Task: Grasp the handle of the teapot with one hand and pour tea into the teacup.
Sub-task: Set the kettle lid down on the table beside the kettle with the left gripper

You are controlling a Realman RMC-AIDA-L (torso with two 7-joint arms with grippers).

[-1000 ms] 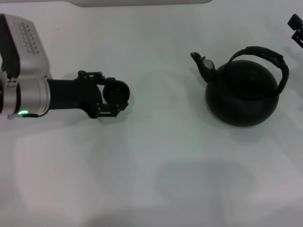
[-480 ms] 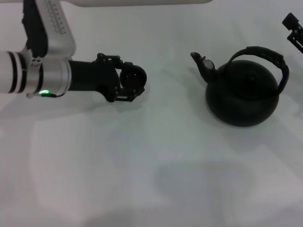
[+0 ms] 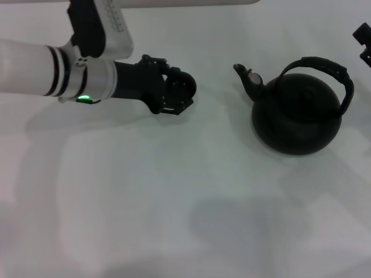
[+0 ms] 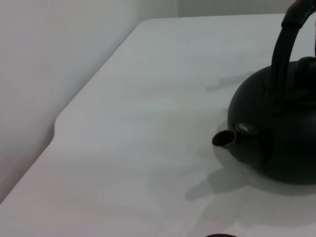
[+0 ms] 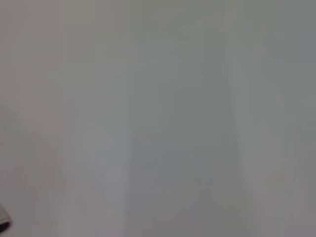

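Presently, cup placement is in hand: the left gripper (image 3: 177, 95) is clamped on the tiny round near-black handleless teacup (image 3: 181, 88), near the spout of the large round matte-black teapot (image 3: 297, 113) on the plain white table (image 3: 174, 202). Its thick ribbed black arched handle (image 3: 330, 69) is ungrasped. The right gripper (image 3: 364, 37), at the far edge, is open. Next, judged: set cup down, grasp handle.

The left arm (image 3: 52, 66) is stretched in from the left, its white forearm ending in a black wrist lit by a green light. The left gripper (image 3: 177, 92) is held low over the table. The right gripper (image 3: 364, 40) is seen only at the far right edge.
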